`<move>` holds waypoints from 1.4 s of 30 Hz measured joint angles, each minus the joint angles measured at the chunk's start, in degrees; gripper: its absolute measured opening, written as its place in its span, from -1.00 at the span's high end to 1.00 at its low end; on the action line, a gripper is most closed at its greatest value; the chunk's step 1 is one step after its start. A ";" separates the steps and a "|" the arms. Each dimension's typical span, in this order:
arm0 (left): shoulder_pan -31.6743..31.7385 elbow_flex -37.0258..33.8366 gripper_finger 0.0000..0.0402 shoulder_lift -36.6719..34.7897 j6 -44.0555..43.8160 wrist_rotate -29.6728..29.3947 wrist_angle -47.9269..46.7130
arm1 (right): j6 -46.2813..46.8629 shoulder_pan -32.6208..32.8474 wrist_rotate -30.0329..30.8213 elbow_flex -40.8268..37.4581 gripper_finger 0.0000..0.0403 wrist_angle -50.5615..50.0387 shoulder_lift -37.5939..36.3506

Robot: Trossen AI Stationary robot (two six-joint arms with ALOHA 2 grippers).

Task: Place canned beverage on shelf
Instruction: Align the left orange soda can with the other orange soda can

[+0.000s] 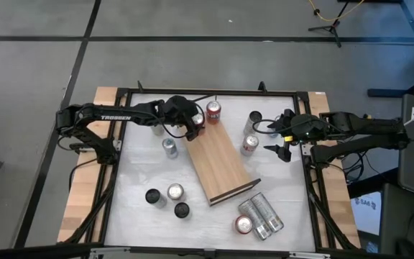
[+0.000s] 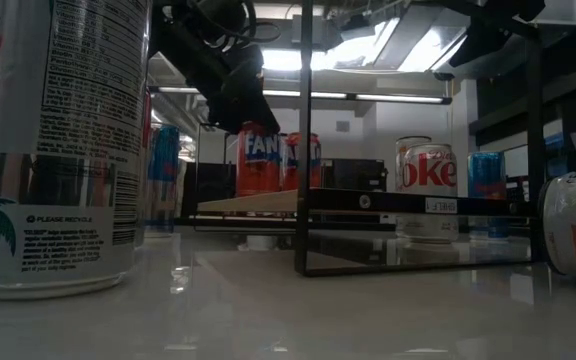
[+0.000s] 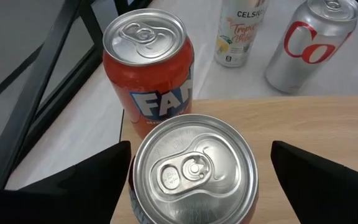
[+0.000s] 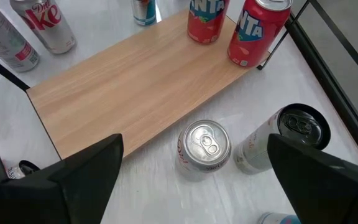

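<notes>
High view: white tabletop point(image 1: 149, 169) with black frame, shelf point(image 1: 218, 162) lying on it as a long light-wood board running diagonally from upper-left to lower-right, black rail at its lower-right end.

Left arm point(image 1: 113, 115) reaches in from the left along the far side; left gripper point(image 1: 195, 127) sits over the shelf's far end. Left wrist view shows its fingers point(image 3: 73, 180) spread wide on either side of a silver-topped can point(image 3: 194, 171) standing upright on the board, clear gaps both sides, so released, not gripping. Just beyond it stands an orange Fanta can point(image 3: 148, 68) at the board's far edge; can't tell whether it's on the board or just off it.

Right arm point(image 1: 365, 129) comes in from the right; right gripper point(image 1: 279, 140) hovers over the tabletop beside the shelf's right long edge, fingers wide apart, holding nothing. Right wrist view: below it a silver Coke can point(image 4: 205, 149) upright just off the board edge, next to it a slim can with a black top point(image 4: 278, 140).

Loose cans elsewhere: two lying silver cans point(image 1: 257, 216) and an upright can near the rail end, a trio of upright cans point(image 1: 167, 198) on the near-left, one silver can point(image 1: 169, 147) left of the shelf.

Low view: two Fanta cans point(image 2: 273, 160) up on the board.
</notes>
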 joint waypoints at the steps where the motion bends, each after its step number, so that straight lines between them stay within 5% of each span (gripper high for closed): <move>1: 0.02 0.28 -0.89 0.01 -0.16 0.12 -0.23 | -0.01 0.01 0.00 0.00 -0.95 0.00 0.00; 21: -1.46 10.27 -0.89 0.07 -1.84 -0.37 -1.16 | -0.01 0.01 0.00 0.00 -0.95 -0.02 0.00; 42: -7.36 10.57 -0.89 0.02 -10.98 -15.11 -19.21 | 0.00 0.00 0.00 0.00 -0.95 -0.02 0.00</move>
